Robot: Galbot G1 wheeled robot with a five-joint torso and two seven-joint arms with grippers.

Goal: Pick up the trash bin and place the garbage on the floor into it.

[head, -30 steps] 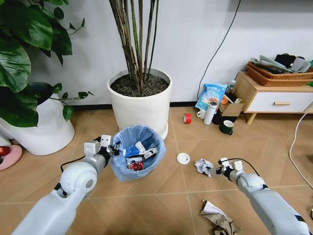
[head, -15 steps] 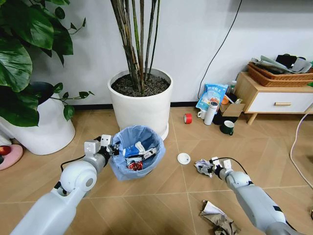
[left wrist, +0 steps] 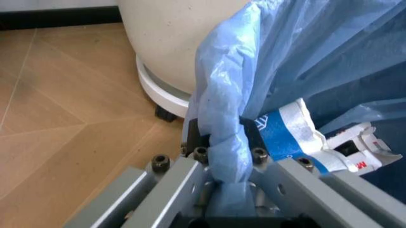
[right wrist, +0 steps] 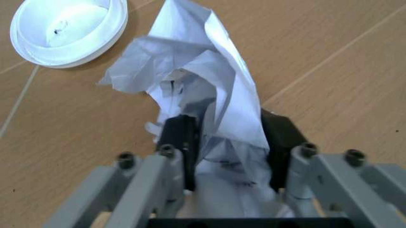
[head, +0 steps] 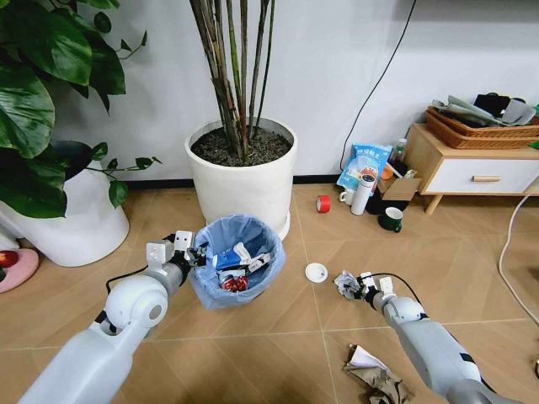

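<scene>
The crumpled white paper (right wrist: pixel 190 90) has now been reached and is being clamped by the right gripper (right wrist: pixel 231 142), while the trash bin (head: pixel 236 261) rim is held by the left gripper (left wrist: pixel 222 142).

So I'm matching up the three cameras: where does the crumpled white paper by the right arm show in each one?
Head view: crumpled white paper on the floor right of centre, at the right end effector.
Left wrist view: not in it.
Right wrist view: centre, between the pads of the right end effector.
Shared landmark: white round lid, beside the paper in the head view and in the right wrist view.
</scene>
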